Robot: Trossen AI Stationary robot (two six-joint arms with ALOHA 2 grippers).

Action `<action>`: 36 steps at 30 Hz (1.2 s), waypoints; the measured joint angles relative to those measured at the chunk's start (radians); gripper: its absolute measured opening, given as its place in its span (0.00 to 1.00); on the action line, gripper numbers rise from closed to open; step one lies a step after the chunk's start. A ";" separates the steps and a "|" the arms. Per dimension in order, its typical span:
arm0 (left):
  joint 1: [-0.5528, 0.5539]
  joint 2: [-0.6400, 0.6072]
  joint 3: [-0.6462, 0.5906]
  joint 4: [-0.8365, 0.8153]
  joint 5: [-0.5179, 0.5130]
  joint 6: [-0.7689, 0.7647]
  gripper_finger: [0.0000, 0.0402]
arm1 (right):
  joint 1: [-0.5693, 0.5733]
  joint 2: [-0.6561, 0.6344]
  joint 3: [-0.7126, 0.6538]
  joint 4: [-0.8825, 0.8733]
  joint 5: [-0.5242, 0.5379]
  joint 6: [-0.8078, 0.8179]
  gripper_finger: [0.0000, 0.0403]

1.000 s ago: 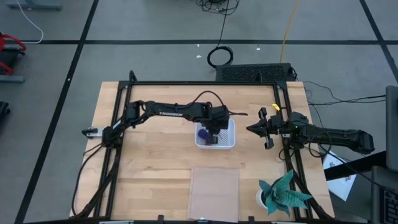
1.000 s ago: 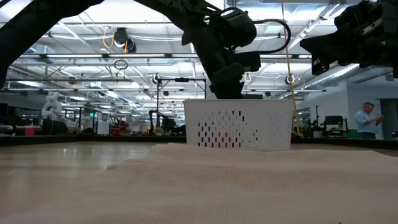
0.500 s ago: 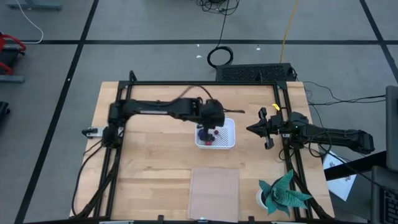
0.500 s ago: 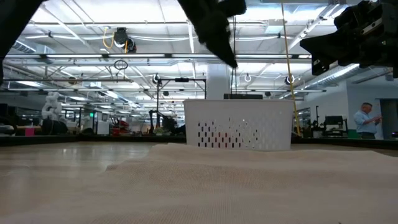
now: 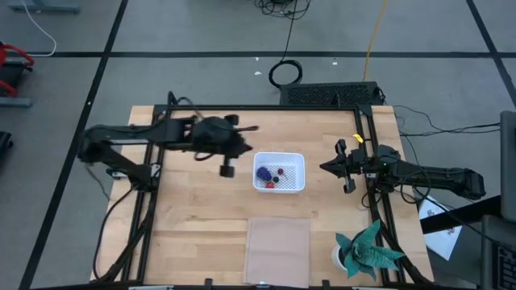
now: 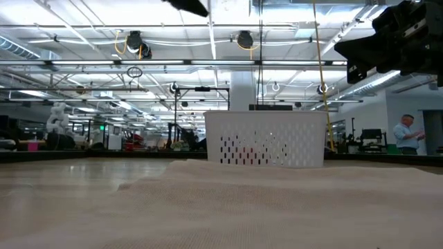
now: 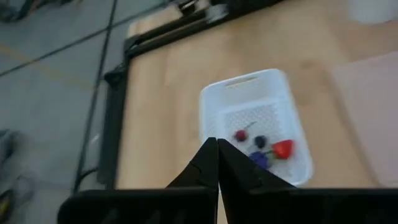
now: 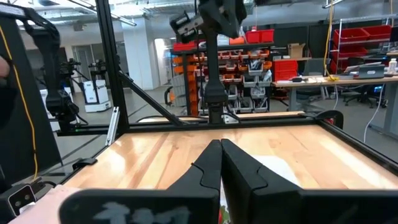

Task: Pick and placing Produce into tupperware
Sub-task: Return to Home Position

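Observation:
The white tupperware (image 5: 280, 171) stands on the wooden table at mid-right. It holds the produce: a purple-blue bunch (image 7: 260, 160), a red strawberry (image 7: 283, 149), a dark berry (image 7: 260, 142) and a red berry (image 7: 241, 135). All lie on its mesh bottom. My left gripper (image 5: 240, 150) is shut and empty. It hangs above the table, left of the tupperware. My right gripper (image 5: 326, 167) is shut and empty. It waits to the right of the tupperware and high in the low view (image 6: 387, 41).
A flat pale pinkish-beige cloth (image 5: 278, 246) lies near the front edge. A teal paper plant (image 5: 369, 251) stands at the front right. Black frame rails (image 5: 153, 201) run along both table sides. A person (image 6: 408, 135) stands far off in the room.
My left gripper has risen out of the tupperware and drawn back toward the table's left edge, leaving the low view at the top. The fruits stay in the tupperware, which has not moved.

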 joint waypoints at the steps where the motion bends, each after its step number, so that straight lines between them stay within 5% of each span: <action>1: 0.005 -0.043 -0.070 0.051 0.041 0.005 0.00 | 0.000 0.000 0.000 0.002 0.000 0.000 0.00; 7: 0.064 -0.207 -0.505 0.591 0.374 -0.059 0.00 | 0.000 0.000 0.000 0.010 0.000 0.009 0.00; 9: 0.071 -0.225 -0.603 0.720 0.413 -0.085 0.00 | 0.000 0.000 0.000 0.019 -0.004 0.028 0.00; 13: 0.026 -0.313 -0.732 0.780 0.342 -0.084 0.00 | 0.000 -0.006 0.000 0.067 -0.076 0.064 0.00; 22: -0.119 -0.741 -1.012 0.790 0.093 -0.055 0.00 | 0.000 -0.032 0.000 0.079 -0.125 0.136 0.00; 29: -0.091 -0.941 -1.194 0.864 0.219 -0.079 0.00 | -0.002 -0.082 0.010 0.062 -0.161 0.129 0.00; 36: -0.091 -1.052 -1.291 0.924 0.222 -0.106 0.00 | -0.002 -0.093 0.011 0.011 -0.158 0.100 0.00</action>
